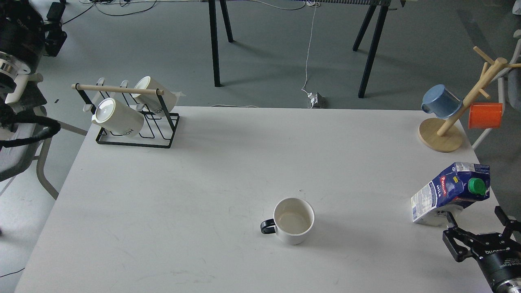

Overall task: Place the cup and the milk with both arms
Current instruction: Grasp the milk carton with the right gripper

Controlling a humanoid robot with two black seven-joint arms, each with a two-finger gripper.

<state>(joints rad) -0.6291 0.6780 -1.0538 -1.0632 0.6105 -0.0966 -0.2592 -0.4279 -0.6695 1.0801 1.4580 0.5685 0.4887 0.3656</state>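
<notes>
A white cup with a black handle stands upright on the white table, near the front middle, handle to the left. A blue milk carton with a green cap stands near the table's right edge. My right gripper is open at the bottom right, just in front of the carton, holding nothing. My left arm shows only as thick black parts at the far left edge; its gripper is partly in view at the top left.
A black wire rack with two white mugs stands at the back left. A wooden mug tree with a blue mug and an orange mug stands at the back right. Black stand legs are on the floor beyond.
</notes>
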